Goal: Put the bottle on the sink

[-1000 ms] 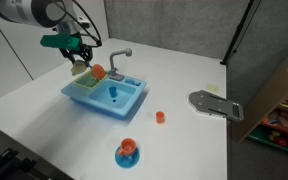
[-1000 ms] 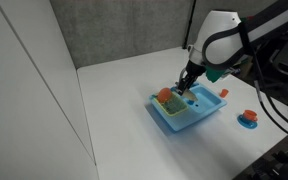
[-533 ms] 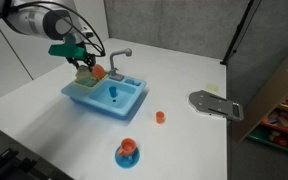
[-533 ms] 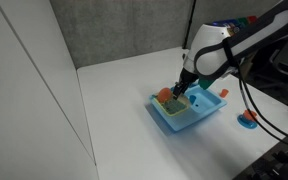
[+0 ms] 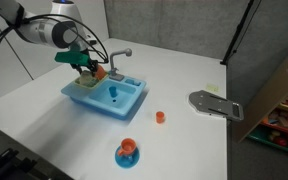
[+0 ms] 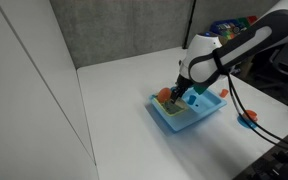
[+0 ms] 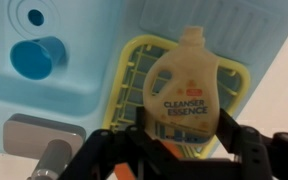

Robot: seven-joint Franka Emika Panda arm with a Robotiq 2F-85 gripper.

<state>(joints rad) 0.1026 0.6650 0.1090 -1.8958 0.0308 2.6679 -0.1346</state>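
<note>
The pale cream bottle (image 7: 184, 85), labelled as cleanser, is tipped over between the fingers of my gripper (image 7: 181, 125), which is shut on its lower body. It hangs just over the yellow side rack (image 7: 129, 70) of the light blue sink (image 7: 84, 35). In both exterior views the gripper (image 5: 84, 66) (image 6: 184, 92) is low over the rack end of the sink (image 5: 124, 103) (image 6: 194, 118). The bottle is partly visible there. The grey faucet (image 5: 119, 58) stands behind the basin.
A blue cup (image 5: 113, 93) stands in the basin and an orange item (image 5: 98, 72) sits by the rack. On the white table are a tiny orange cup (image 5: 160, 117), an orange piece on a blue plate (image 5: 127, 152) and a grey flat object (image 5: 212, 104).
The gripper has moved down and closer to the sink's rack with the bottle still held. Nothing else has moved.
</note>
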